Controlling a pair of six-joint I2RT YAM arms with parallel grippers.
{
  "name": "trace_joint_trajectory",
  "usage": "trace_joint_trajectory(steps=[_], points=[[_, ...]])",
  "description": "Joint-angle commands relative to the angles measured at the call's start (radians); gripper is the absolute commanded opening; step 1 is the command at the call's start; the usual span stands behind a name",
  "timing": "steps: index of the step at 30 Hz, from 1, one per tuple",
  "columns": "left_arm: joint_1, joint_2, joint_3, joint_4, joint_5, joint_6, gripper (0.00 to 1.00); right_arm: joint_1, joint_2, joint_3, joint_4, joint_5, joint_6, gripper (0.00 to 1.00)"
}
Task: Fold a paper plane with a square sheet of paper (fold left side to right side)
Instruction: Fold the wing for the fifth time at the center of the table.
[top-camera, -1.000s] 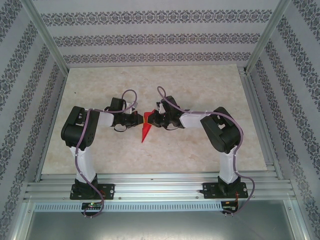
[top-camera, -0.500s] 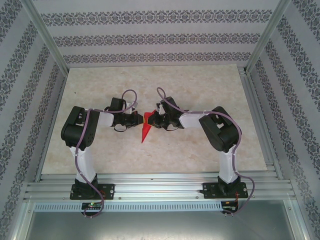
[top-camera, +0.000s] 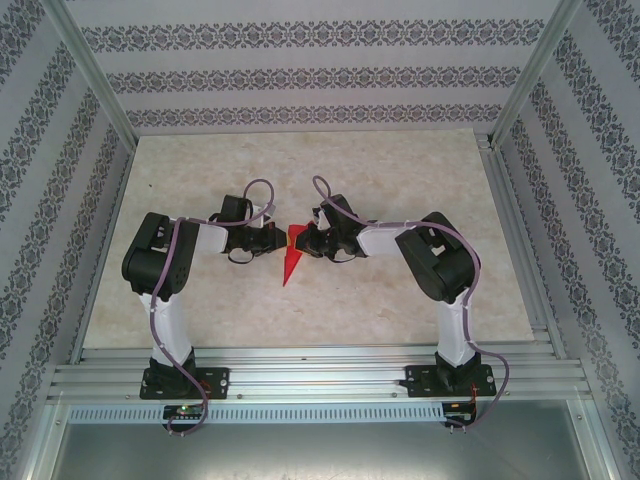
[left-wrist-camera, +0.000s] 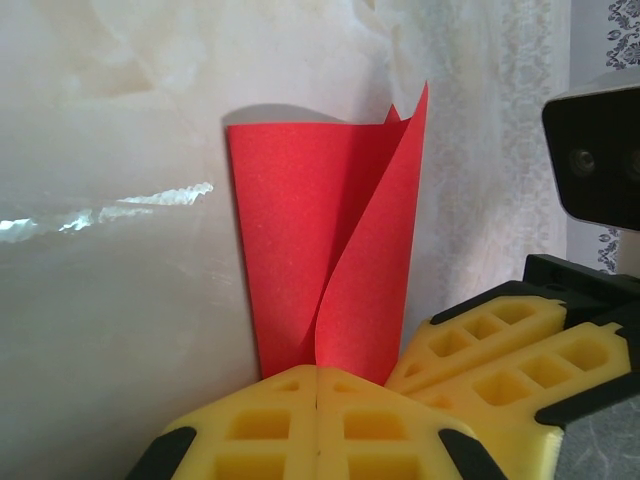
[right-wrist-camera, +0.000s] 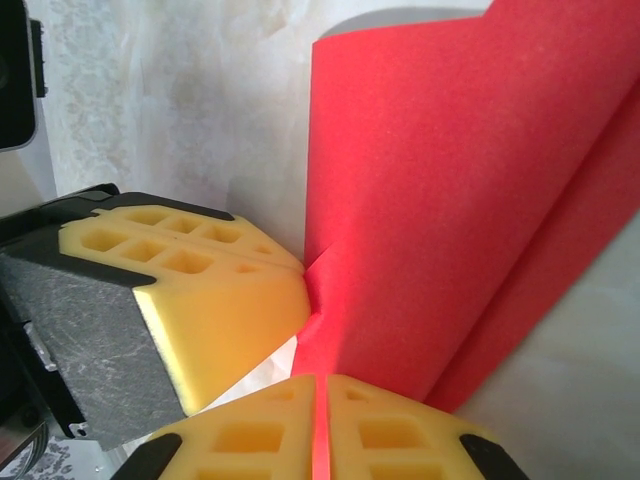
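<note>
The paper plane (top-camera: 291, 256) is bright red, a slim dart with its tip toward the near edge, in the middle of the table. My left gripper (top-camera: 276, 240) and right gripper (top-camera: 304, 240) meet at its wide far end from either side. In the left wrist view the paper plane (left-wrist-camera: 300, 230) rises from the left gripper (left-wrist-camera: 317, 375), with one flap curling up from the shut seam. In the right wrist view the right gripper (right-wrist-camera: 322, 385) is shut with a red strip in its seam, and the paper plane (right-wrist-camera: 450, 200) stands above it. The left fingers (right-wrist-camera: 210, 300) pinch the sheet's edge.
The pale marble-patterned tabletop (top-camera: 400, 180) is walled by patterned panels and an aluminium frame (top-camera: 300, 365) along the near edge. Both arm bases (top-camera: 180, 380) sit on that frame. The right fingers (left-wrist-camera: 500, 340) crowd close beside the left ones.
The right arm's elbow has drifted slightly left. Both grippers and the red paper stay where they were.
</note>
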Motion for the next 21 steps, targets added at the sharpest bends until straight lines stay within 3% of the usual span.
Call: trace_joint_trajectory(steps=[1, 13, 19, 21], points=[[-0.01, 0.023, -0.025, -0.033, -0.098, 0.023, 0.0, 0.001, 0.033, 0.024, 0.014, -0.003, -0.009, 0.12], [-0.008, -0.004, -0.037, -0.034, -0.094, 0.023, 0.0, 0.0, 0.05, 0.012, -0.004, 0.002, -0.017, 0.11], [0.015, -0.132, -0.044, -0.103, -0.119, 0.042, 0.17, 0.0, 0.055, 0.01, -0.075, 0.017, -0.048, 0.11], [0.029, -0.191, -0.051, -0.131, -0.127, 0.047, 0.28, 0.0, 0.056, 0.009, -0.088, 0.022, -0.052, 0.11]])
